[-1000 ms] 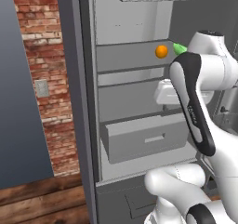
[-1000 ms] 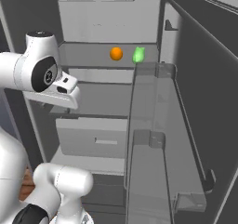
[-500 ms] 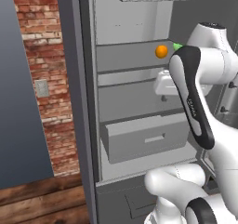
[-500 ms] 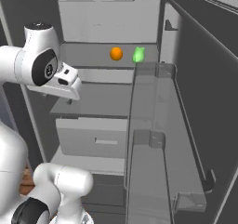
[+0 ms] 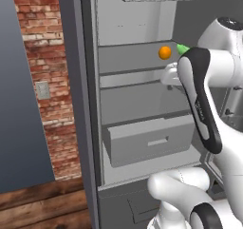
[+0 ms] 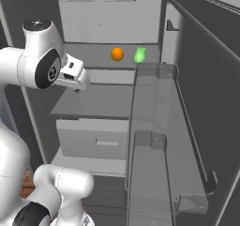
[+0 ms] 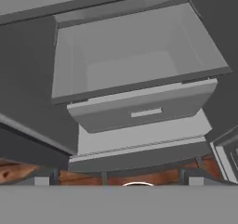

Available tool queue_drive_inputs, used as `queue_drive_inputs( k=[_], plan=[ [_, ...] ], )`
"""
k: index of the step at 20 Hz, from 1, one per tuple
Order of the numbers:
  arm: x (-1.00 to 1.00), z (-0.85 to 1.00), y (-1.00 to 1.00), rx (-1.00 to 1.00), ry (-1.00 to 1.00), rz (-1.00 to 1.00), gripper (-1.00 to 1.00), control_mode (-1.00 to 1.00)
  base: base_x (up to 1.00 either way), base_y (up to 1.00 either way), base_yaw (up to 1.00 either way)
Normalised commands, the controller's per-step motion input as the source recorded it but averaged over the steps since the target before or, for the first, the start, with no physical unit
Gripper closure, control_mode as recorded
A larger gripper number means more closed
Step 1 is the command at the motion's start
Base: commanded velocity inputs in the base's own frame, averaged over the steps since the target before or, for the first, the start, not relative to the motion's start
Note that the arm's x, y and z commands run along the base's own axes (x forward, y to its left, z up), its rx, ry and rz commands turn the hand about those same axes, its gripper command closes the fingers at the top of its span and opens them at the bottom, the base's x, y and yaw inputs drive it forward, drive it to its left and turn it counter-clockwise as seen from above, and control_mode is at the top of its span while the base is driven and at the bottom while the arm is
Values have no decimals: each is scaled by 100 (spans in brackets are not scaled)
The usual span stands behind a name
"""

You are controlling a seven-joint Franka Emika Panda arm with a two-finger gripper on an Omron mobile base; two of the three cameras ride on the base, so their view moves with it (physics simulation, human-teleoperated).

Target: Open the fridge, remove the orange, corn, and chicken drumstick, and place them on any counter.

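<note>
The fridge (image 5: 75, 104) stands open, its door (image 6: 206, 94) swung out to the right. The orange (image 5: 164, 52) (image 6: 117, 54) sits on an upper shelf, and the green-husked corn (image 5: 182, 48) (image 6: 139, 55) lies just to its right. My gripper (image 7: 118, 181) hangs in front of the shelves, below and left of the orange, pointing down at the closed drawer (image 7: 139, 111). Its fingertips (image 7: 42, 181) stand wide apart and hold nothing. The chicken drumstick and the counter are out of view.
Clear door bins (image 6: 152, 140) jut out along the open door to the right of the arm. A brick wall (image 5: 42, 71) with a switch plate flanks the fridge on the left. Wooden floor (image 5: 42, 202) lies below.
The hand has risen and moved a little inward toward the shelf with the orange. The orange, the corn and the drawer have not moved.
</note>
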Motion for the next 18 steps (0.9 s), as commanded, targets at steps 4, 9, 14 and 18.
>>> queue_drive_inputs(
  k=[4,9,14,18],
  plan=[
    [12,12,-16,0,-26,-2,-100,-100,0,0,0],
    [1,11,-10,0,-18,-6,-100,-100,0,0,0],
    [1,33,0,0,-5,-9,-100,-100,0,0,0],
    [22,19,-16,0,-3,-9,-100,-100,0,0,0]
  ],
)
